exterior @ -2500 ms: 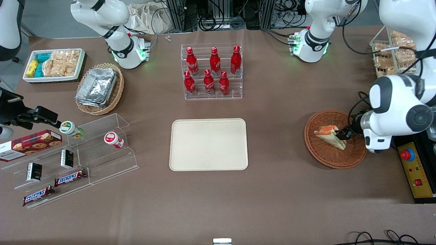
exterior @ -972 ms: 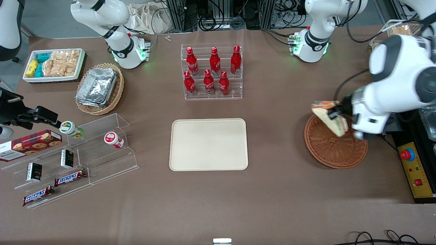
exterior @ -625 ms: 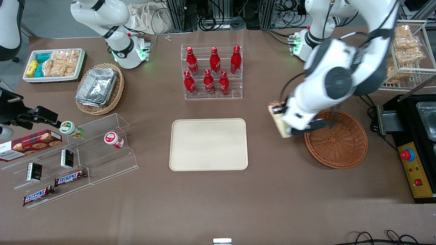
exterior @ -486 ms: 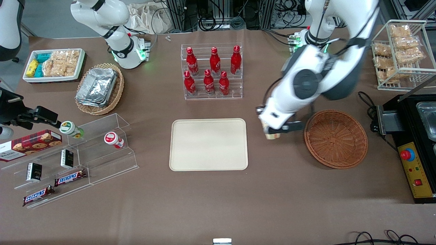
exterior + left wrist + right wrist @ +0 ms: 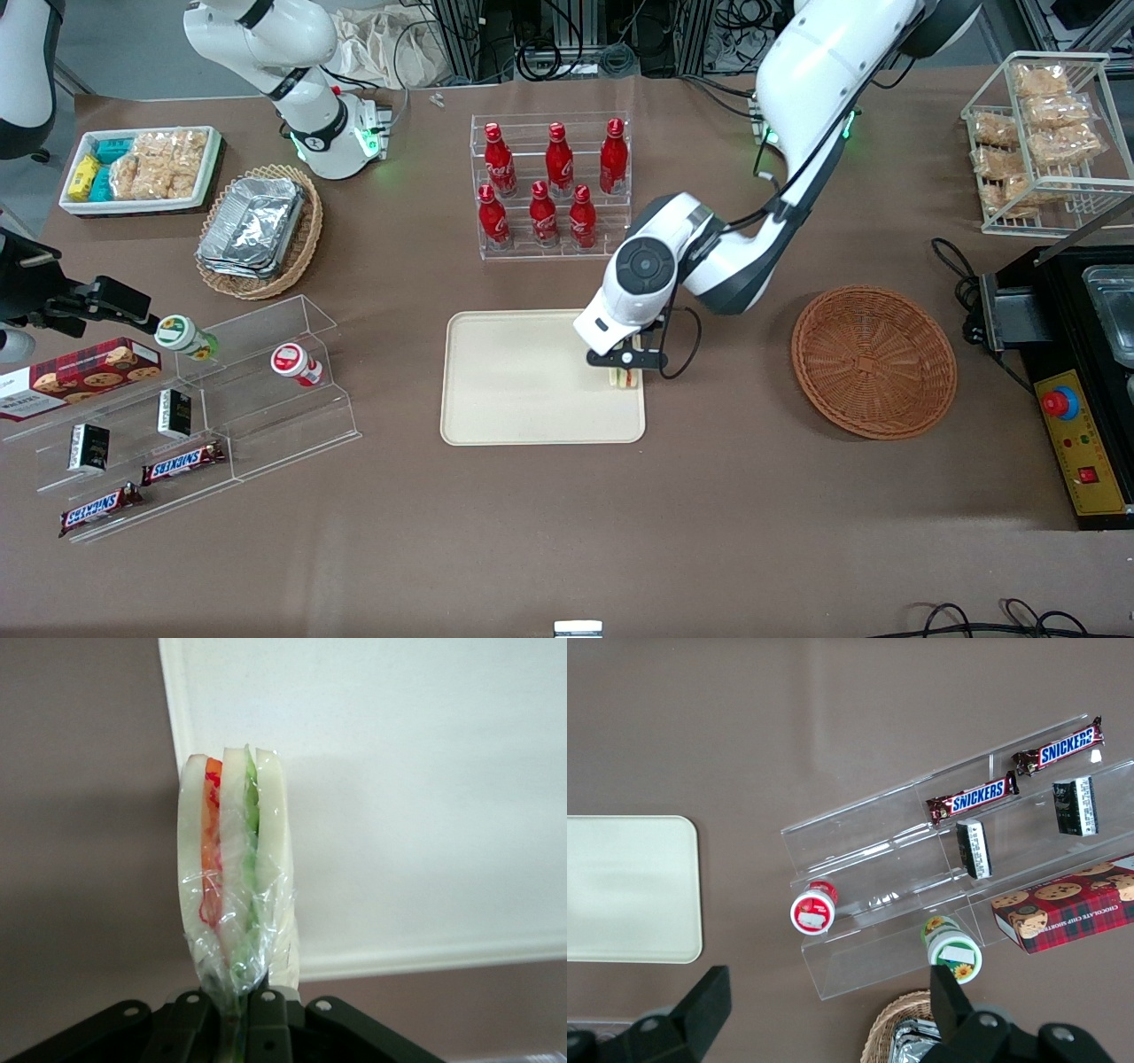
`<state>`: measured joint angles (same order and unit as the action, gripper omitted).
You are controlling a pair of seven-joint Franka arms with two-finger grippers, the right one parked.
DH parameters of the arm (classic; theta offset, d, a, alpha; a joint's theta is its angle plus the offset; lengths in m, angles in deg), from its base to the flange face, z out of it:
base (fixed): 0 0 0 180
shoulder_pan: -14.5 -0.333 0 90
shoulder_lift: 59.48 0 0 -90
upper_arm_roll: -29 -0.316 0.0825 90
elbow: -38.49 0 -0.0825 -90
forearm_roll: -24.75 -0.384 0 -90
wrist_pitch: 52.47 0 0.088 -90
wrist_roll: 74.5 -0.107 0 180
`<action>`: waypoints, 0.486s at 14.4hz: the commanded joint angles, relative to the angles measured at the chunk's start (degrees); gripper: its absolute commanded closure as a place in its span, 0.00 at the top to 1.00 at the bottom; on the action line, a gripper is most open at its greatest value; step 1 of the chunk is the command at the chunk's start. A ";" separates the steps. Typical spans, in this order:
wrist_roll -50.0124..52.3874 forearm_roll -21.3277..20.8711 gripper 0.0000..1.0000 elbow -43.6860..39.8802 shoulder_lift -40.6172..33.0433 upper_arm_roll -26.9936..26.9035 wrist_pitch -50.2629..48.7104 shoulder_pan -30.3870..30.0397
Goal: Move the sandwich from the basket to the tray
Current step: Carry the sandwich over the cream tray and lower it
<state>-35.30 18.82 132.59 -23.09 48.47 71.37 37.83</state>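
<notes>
The claw (image 5: 625,376) is clamping the light, soft, film-wrapped sandwich (image 5: 232,895) by its narrow end, hovering over the tray's (image 5: 523,390) two-o'clock corner.

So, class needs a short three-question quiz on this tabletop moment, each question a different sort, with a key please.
1. True or false: the sandwich lies in the round wicker basket.
2. What is the left gripper shut on?
A) a cola bottle
B) the sandwich
C) a Snickers bar
3. Fill in: the gripper hangs over the edge of the cream ___ nearest the basket.

Key:
1. False; the basket holds nothing.
2. B; the wrist view shows the wrapped wedge pinched on edge.
3. tray
</notes>
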 commanded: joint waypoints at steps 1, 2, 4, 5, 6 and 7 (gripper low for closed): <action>0.88 -2.77 0.86 -2.96 3.86 -0.39 2.45 0.84; 0.88 -2.94 1.00 -2.96 3.78 -0.39 2.46 0.93; 1.58 -2.95 1.00 -4.44 2.90 -0.39 1.76 1.45; 2.80 -2.68 1.00 -4.45 0.64 -0.39 0.10 1.11; 2.38 -1.81 1.00 -4.89 -1.74 -0.48 -3.31 0.67; 2.37 -1.11 1.00 -6.37 -3.50 -0.31 -8.04 -0.64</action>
<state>-34.20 17.21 127.61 -21.59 48.47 70.61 38.18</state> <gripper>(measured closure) 0.370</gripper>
